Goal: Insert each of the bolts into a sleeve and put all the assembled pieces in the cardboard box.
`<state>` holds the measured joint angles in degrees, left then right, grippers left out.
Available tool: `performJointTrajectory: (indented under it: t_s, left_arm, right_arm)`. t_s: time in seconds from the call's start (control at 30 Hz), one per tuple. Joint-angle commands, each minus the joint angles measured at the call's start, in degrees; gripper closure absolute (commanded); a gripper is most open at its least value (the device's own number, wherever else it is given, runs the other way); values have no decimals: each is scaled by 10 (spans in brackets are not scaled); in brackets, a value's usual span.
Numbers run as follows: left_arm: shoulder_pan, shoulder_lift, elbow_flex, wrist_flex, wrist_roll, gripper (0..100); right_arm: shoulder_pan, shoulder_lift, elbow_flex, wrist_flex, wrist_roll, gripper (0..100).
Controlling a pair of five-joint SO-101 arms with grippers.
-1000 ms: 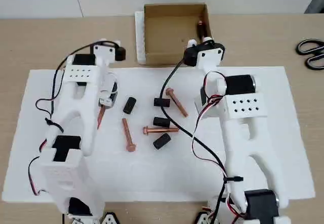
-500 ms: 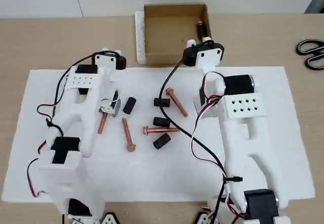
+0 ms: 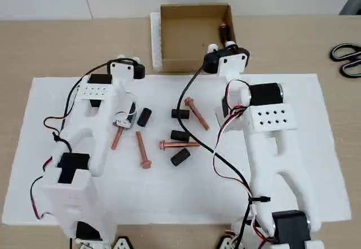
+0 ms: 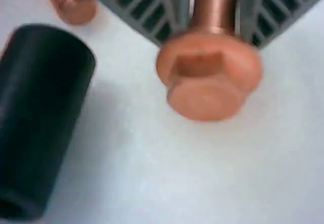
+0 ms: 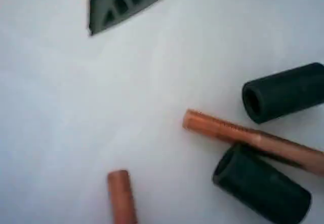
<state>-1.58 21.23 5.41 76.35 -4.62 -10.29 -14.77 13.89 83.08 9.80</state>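
Observation:
My left gripper is shut on a copper bolt, gripping its shank just behind the head; in the high view that bolt slants low over the white mat. A black sleeve lies close beside the bolt's head, the same sleeve as in the high view. Three more sleeves and three loose bolts lie mid-mat. The cardboard box holds one assembled piece. My right gripper is open above the mat, one grey finger showing, nothing held.
The mat covers most of the wooden table. Scissors lie at the far right edge. A white strip lines the box's left side. In the right wrist view, two sleeves and a bolt lie near together.
My left arm has shifted right, toward the nearest sleeve, carrying the bolt with it. The right arm has barely moved.

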Motion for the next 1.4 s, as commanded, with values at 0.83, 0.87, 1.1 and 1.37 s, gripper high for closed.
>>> performJointTrajectory:
  t_s: [0.83, 0.87, 1.1, 1.37]
  left_arm:
    - [-3, -4, -323, 235, -5, 994]
    - [-6, -4, -343, 242, -4, 994]
    - [-25, -57, -361, 241, 9, 994]
    - [-41, -149, -253, 241, 14, 994]
  right_arm:
    - [-3, -1, -6, -7, -4, 777]
    - [-8, -1, -6, -7, -4, 777]
    - [-95, 0, -5, -52, -6, 779]
    - [-135, 65, -8, -177, -142, 779]
